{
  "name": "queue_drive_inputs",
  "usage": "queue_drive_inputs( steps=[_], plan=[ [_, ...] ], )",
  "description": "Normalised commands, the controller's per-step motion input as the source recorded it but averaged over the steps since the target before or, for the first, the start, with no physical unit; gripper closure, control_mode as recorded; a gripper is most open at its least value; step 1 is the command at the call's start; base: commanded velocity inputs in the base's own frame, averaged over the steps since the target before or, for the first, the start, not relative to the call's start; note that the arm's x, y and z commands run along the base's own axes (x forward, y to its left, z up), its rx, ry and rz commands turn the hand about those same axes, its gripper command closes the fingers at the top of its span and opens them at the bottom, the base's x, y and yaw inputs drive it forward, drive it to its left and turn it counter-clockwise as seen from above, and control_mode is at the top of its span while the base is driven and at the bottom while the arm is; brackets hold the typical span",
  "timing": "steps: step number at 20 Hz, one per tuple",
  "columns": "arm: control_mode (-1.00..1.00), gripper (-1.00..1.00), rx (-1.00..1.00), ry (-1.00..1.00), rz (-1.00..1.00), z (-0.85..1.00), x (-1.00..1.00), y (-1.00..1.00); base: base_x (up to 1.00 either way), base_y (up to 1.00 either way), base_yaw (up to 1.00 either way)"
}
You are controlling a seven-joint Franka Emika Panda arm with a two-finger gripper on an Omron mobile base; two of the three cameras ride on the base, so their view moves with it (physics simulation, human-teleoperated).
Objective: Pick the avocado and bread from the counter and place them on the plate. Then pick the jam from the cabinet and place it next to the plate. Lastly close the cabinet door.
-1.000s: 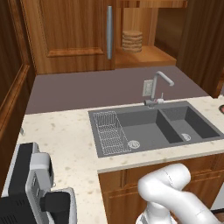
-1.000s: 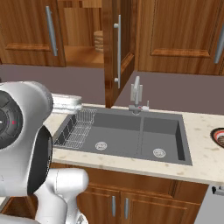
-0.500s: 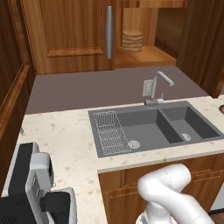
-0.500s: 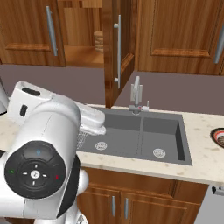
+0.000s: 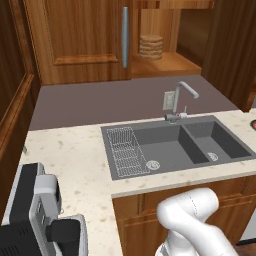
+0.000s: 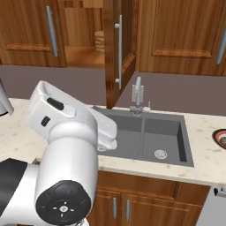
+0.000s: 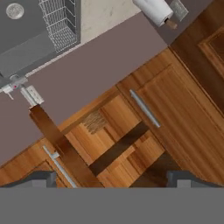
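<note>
Overhead, the cabinet [image 6: 84,33] is seen as brown wood with panelled doors and long vertical silver bar handles. Its cabinet door [image 6: 119,48] is swung open, edge-on above the grey sink [image 6: 150,137]. A stack of flat brownish discs [image 5: 150,46] is seen on the shelf inside. The plate [image 6: 220,137] is cut off at the right edge of the speckled beige table [image 5: 70,155]. The gripper [image 7: 114,178] is spread wide, empty, and pointed at the cabinet.
</note>
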Motion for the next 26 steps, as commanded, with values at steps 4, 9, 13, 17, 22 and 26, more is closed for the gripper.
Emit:
queue_drive_inputs(
  steps=[4, 9, 13, 17, 22, 26],
  plan=[
    [-1.0, -1.0, 0.17, -0.02, 0.03, -0.02, 0.28, -0.22, 0.0, 0.0, 0.0],
    [-1.0, -1.0, 0.25, 0.0, 0.1, 0.0, 0.3, -0.3, 0.0, 0.0, 0.0],
    [-1.0, -1.0, 0.23, 0.0, 0.13, 0.0, 0.39, -0.2, 0.0, 0.0, 0.0],
    [-1.0, -1.0, 0.1, 0.0, 0.1, -0.01, 0.47, -0.08, 0.0, 0.0, 0.0],
    [-1.0, -1.0, 0.0, 0.0, 0.08, -0.07, 0.42, -0.05, 0.0, 0.0, 0.0],
    [-1.0, -1.0, 0.0, 0.0, 0.05, -0.05, 0.49, -0.2, 0.0, 0.0, 0.0]
  ],
)
